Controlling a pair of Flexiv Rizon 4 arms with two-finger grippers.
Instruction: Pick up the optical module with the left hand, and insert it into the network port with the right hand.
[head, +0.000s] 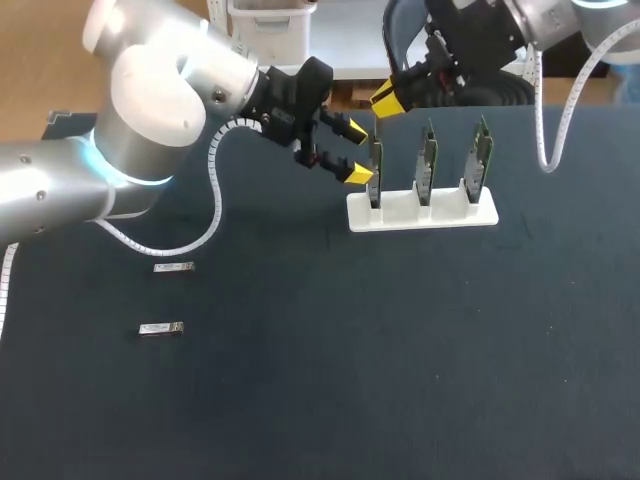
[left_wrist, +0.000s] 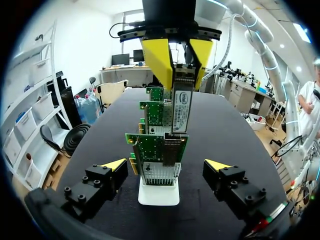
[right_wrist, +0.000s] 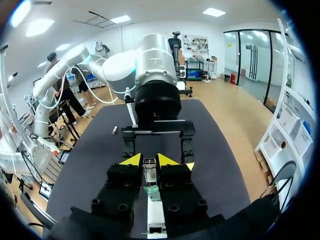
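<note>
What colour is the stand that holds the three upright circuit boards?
White; the stand shows best in the head view.

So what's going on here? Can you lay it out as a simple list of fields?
Right gripper: shut on the optical module, upright above the end card's port
Left gripper: open, empty, beside that card
Cards: three green, upright in a white stand
Spare modules: two, flat on the dark table
Insertion: not visibly seated yet
</note>
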